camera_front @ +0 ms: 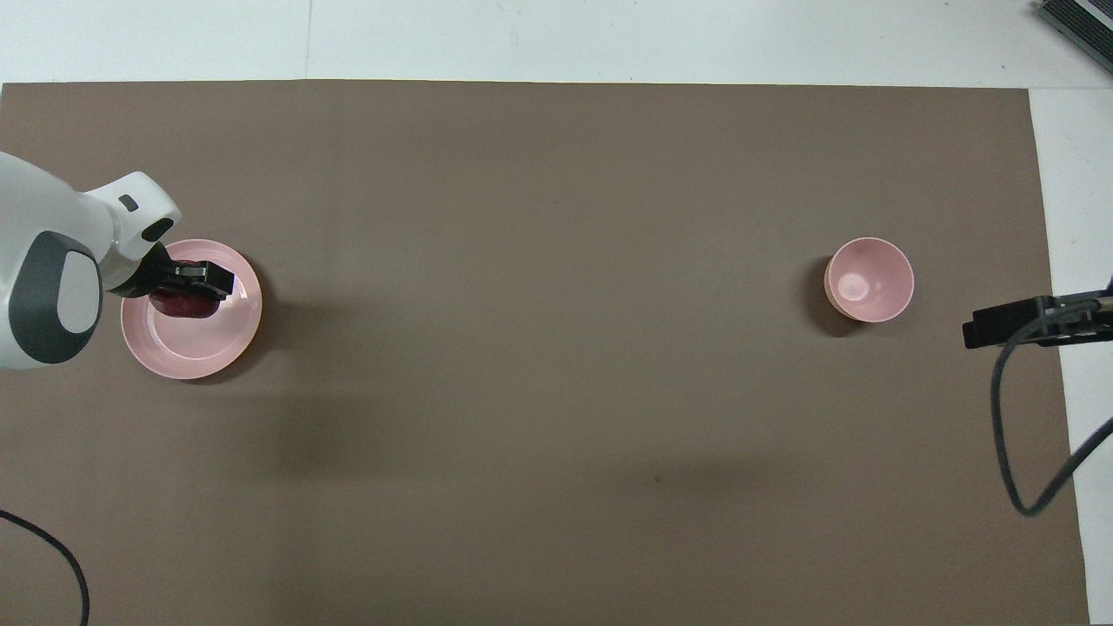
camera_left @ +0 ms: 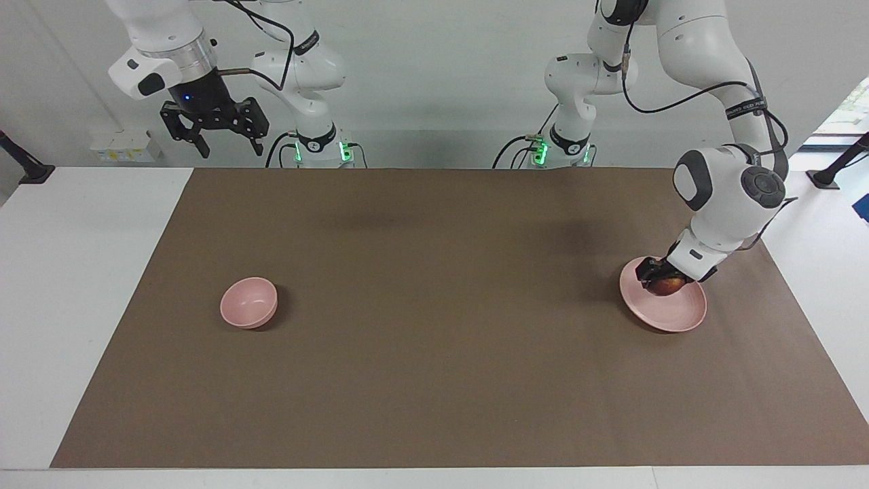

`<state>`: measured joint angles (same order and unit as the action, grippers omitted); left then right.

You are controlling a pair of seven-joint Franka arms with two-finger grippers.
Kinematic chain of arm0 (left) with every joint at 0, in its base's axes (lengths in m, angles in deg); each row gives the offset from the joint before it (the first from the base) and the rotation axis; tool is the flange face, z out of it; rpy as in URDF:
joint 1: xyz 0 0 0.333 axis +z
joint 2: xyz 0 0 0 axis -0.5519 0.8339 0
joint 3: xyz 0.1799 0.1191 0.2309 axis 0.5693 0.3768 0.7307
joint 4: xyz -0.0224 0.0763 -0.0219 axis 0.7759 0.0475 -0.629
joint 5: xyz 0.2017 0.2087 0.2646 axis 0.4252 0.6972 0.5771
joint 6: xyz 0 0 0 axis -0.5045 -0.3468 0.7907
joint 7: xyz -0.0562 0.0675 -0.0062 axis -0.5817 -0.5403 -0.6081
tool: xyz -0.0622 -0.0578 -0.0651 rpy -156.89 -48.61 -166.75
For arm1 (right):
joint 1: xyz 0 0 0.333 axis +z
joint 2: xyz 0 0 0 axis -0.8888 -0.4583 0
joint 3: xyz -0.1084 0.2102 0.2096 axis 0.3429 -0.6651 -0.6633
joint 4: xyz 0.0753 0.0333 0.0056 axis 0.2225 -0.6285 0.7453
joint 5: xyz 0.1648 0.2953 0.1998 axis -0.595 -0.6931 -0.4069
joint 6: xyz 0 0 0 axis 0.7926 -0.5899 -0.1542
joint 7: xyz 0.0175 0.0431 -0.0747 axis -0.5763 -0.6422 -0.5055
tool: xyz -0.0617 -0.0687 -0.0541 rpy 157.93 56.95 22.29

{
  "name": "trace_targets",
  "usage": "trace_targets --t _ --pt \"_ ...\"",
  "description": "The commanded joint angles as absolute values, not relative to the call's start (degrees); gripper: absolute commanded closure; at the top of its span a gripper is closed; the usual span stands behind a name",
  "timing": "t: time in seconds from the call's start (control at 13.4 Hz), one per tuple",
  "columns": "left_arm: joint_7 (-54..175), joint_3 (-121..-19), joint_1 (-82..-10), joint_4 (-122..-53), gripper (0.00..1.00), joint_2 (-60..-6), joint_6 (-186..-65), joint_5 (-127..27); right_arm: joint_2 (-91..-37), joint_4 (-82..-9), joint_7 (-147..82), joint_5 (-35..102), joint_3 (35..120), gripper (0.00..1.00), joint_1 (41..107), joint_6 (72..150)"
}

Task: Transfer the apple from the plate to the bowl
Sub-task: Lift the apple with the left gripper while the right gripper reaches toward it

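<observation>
The dark red apple [camera_left: 669, 286] is held just above the pale pink plate [camera_left: 672, 319] toward the left arm's end of the table. My left gripper [camera_left: 662, 277] is a little above the plate and shut on the apple, its fingers on either side of it. The overhead view shows the apple [camera_front: 178, 306] partly covered by the left gripper [camera_front: 188, 290] over the plate [camera_front: 200, 356]. The small pink bowl [camera_left: 248, 302] stands empty toward the right arm's end, also in the overhead view [camera_front: 869, 280]. My right gripper [camera_left: 217, 144] waits open, raised high at its own end.
A brown mat [camera_left: 434, 339] covers most of the white table [camera_left: 81, 272]. A black cable [camera_front: 1009, 435] hangs from the right arm at the mat's edge. Nothing else stands between plate and bowl.
</observation>
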<state>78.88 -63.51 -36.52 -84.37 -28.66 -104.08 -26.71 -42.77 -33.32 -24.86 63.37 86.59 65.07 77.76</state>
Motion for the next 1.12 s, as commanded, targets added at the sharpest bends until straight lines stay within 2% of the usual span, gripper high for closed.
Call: trace_targets --t 0.0,0.45,0.82,1.04 --pt "67.8 -63.1 -39.0 -82.1 1.0 -29.2 -100.6 -27.9 -40.9 -35.9 -24.6 62.0 86.5 0.0 64.0 77.3" --pt "62.3 -63.5 -42.5 -77.7 1.0 -27.9 -100.5 -45.1 -40.9 -37.1 -24.7 60.3 86.6 0.0 64.0 77.5" --pt "47.5 -64.7 -44.4 -74.8 1.0 -27.3 -96.6 -60.5 -37.6 -42.2 -25.0 53.2 86.8 0.0 64.0 77.2" --pt "32.8 -65.5 -44.7 -74.5 1.0 -27.2 -93.5 -71.1 -37.5 -43.7 -25.1 46.4 87.1 0.0 63.7 77.8"
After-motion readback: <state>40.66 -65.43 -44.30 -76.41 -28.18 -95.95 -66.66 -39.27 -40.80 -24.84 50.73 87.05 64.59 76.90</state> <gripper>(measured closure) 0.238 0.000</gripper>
